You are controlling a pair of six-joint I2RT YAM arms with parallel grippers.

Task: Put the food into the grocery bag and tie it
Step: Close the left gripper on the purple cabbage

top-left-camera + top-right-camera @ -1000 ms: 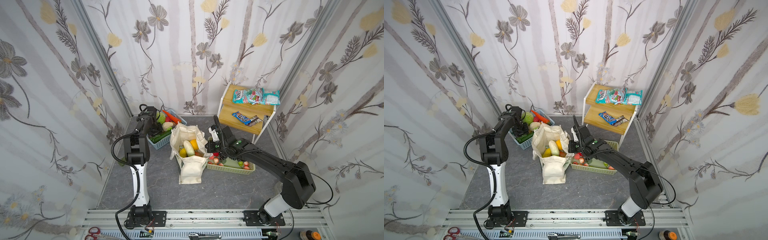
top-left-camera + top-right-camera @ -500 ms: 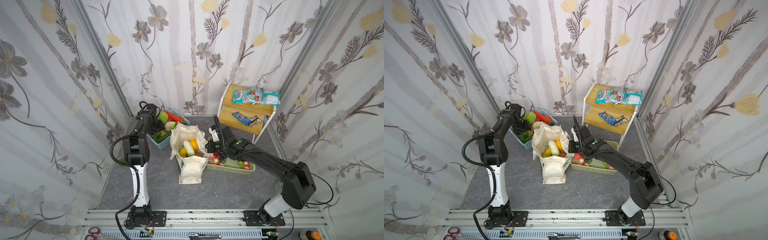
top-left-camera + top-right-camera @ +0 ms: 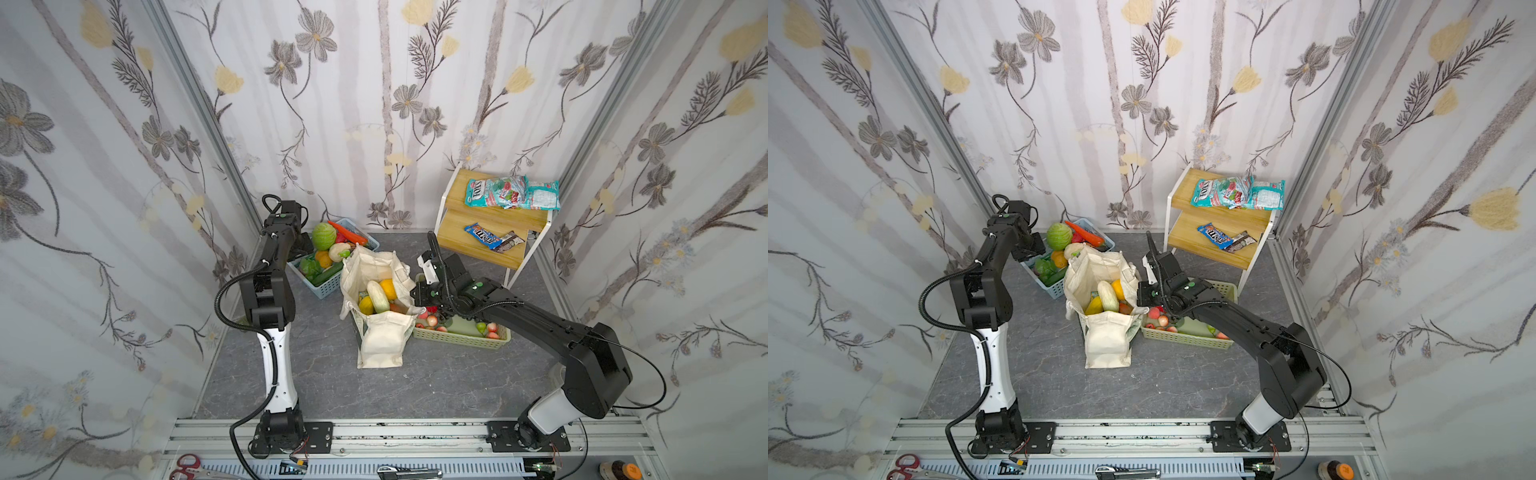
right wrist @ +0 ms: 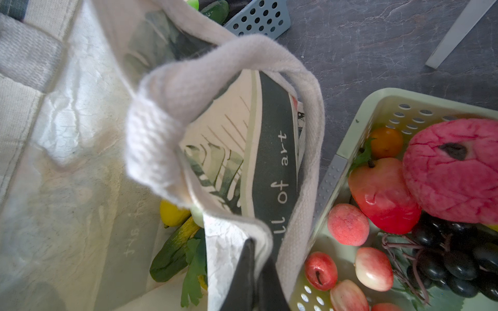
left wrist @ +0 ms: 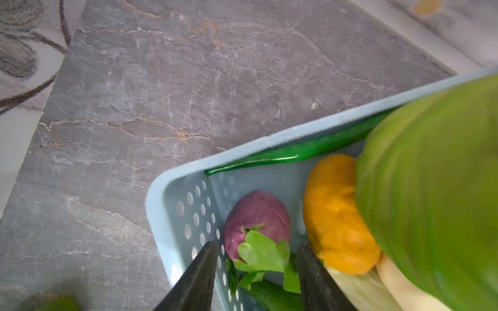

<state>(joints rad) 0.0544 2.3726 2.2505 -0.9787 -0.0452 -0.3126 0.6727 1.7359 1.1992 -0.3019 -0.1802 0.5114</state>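
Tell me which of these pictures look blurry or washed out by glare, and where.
Left wrist view: the green cabbage near the lens is smeared, the stone floor crisp. Right wrist view: the handle loop up close is soft, and light glares off the crinkled lining of the grocery bag. Both top views: sharp and evenly lit.

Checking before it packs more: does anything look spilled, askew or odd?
The cream canvas tote slumps, its plain front pocket flopped forward onto the grey tabletop, while the right gripper pinches its rim.
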